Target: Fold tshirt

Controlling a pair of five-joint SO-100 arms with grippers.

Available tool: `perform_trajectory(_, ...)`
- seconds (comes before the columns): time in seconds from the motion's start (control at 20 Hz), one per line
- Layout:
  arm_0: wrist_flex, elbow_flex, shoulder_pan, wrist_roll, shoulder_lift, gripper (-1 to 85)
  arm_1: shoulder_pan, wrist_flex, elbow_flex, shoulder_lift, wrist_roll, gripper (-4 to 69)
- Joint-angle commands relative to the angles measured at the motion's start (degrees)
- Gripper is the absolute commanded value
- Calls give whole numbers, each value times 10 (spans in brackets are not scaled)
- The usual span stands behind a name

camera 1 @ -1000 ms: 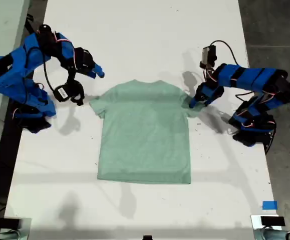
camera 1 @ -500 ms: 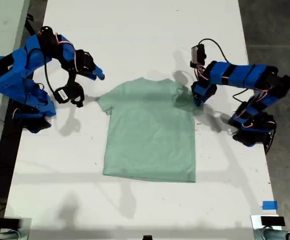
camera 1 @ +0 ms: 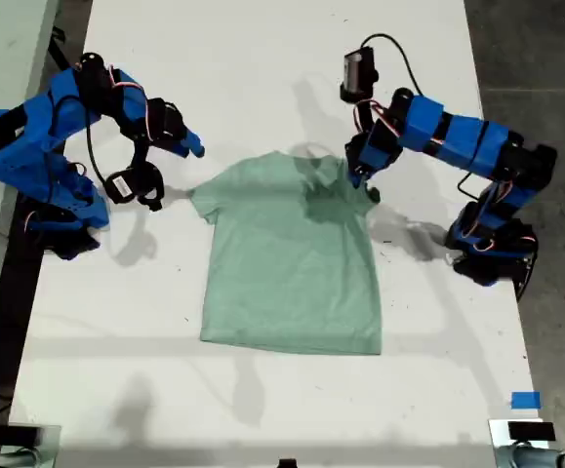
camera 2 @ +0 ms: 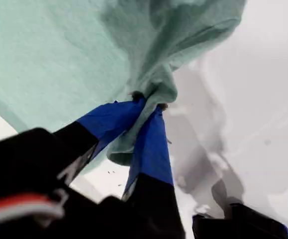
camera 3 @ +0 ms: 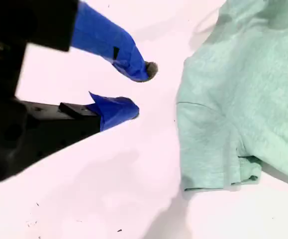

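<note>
The pale mint-green tshirt (camera 1: 287,263) lies flat on the white table (camera 1: 262,58), collar toward the far end. My first gripper (camera 1: 353,175) is the one on the exterior view's right. It is shut on the bunched sleeve (camera 2: 153,84) of the tshirt (camera 2: 59,55), pulled in over the shoulder and lifted, between my first gripper's (camera 2: 148,102) blue fingers. My second gripper (camera 1: 175,174), on the exterior view's left, stands open just beside the other sleeve (camera 1: 200,200). In its wrist view my second gripper (camera 3: 144,89) holds nothing, and the tshirt (camera 3: 243,99) lies a short way off.
Both blue arm bases stand at the table's side edges in the exterior view. Grey floor (camera 1: 536,58) runs along that view's right. A strip of blue tape (camera 1: 524,400) marks the near right corner. A black cable (camera 1: 389,49) loops above my first arm.
My first gripper has carried the sleeve toward the exterior view's left and the far end, raising it over the shoulder. The whole tshirt shifted slightly to that view's right. My second arm barely moved.
</note>
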Motion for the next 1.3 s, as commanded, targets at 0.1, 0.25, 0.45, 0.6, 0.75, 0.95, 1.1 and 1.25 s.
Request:
perform_trajectory(0.1, -10, -4, 13, -4, 7, 87, -63, 18, -296, -205, 21, -15)
perform_trajectory(0.25, -10, 0, 14, -5, 13, 86, -74, 15, -407, -321, 28, -15)
perform_trajectory(0.45, -12, 5, 15, -7, 16, 86, -76, -46, -410, -375, 49, -15)
perform_trajectory(0.6, -22, 13, 13, -8, 16, 87, -78, -69, -427, -400, 44, 382)
perform_trajectory(0.75, -29, 16, 11, -10, 11, 103, -79, -63, -459, -370, 33, 343)
perform_trajectory(0.95, -29, 17, 10, -13, 2, 153, -51, 21, -456, -265, 25, 297)
perform_trajectory(1.1, -12, 24, -6, -9, -25, 203, -33, 91, -429, -195, 6, 277)
perform_trajectory(1.25, -2, 44, -22, -3, -62, 279, -25, 95, -356, -134, -10, 265)
